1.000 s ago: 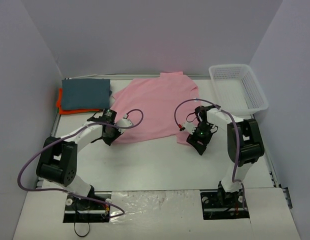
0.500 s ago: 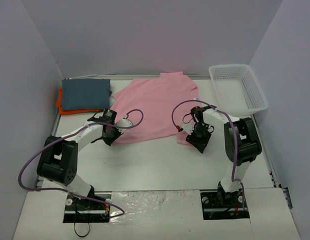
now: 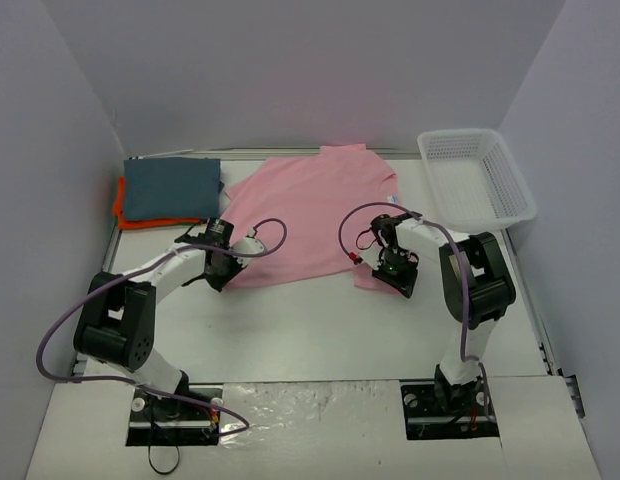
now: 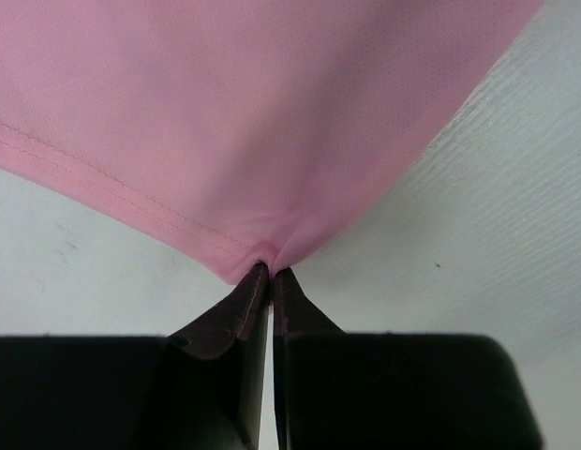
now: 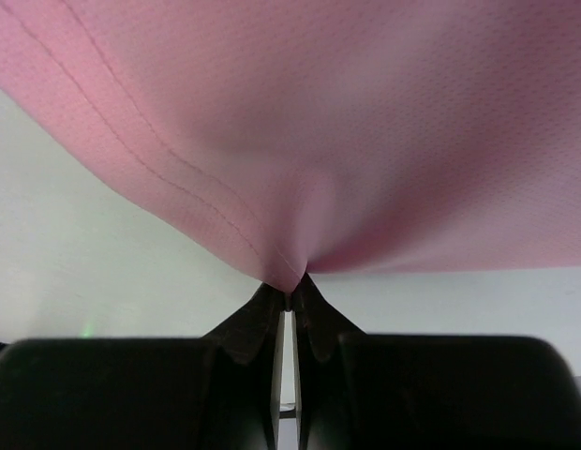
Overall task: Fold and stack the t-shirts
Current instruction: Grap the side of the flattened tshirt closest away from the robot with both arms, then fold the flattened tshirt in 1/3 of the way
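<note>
left gripper [image 4: 270, 272], right gripper [image 5: 287, 296] pinch pink t-shirt [image 3: 310, 210] hem; clearest from wrists

This is a robot lab test cell. Plain pale walls [image 3: 290, 70] box in a white bench [image 3: 310, 330], and two cabled arms [image 3: 115, 325] are bolted to its edge.

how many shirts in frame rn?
3: pink shirt spread mid-table; blue-grey shirt folded far left, atop the orange shirt, only its edges showing. More could hide beneath.

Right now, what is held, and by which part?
The pink t-shirt, by its near hem: left gripper at the left corner, right gripper at the right.
</note>
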### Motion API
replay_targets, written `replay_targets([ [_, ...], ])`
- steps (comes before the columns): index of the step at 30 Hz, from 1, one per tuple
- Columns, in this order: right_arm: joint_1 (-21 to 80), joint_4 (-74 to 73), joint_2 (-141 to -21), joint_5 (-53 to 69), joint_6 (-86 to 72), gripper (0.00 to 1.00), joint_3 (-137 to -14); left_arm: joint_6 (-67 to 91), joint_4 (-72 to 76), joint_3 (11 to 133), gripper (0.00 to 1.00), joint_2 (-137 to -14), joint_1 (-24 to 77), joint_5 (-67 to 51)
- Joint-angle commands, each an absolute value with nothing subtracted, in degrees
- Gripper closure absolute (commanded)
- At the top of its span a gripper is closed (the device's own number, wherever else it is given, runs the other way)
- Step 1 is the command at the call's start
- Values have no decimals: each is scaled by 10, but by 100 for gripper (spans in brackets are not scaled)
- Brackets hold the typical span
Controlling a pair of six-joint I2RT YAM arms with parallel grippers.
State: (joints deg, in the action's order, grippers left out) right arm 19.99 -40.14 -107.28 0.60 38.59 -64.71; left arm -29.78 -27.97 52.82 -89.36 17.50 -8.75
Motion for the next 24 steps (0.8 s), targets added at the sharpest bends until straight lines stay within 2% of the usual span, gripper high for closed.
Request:
replay_targets([
  [1, 208, -336, -1097, 83, 371, 100, -617, -294, -278, 536, 98, -877, 170, -93],
  [14, 192, -434, -920, 55, 362, 100, -631, -329, -371, 636, 98, -841, 170, -100],
  [24, 188, -521, -790, 67, 365, 100, -584, -362, -434, 578, 98, -762, 172, -122],
])
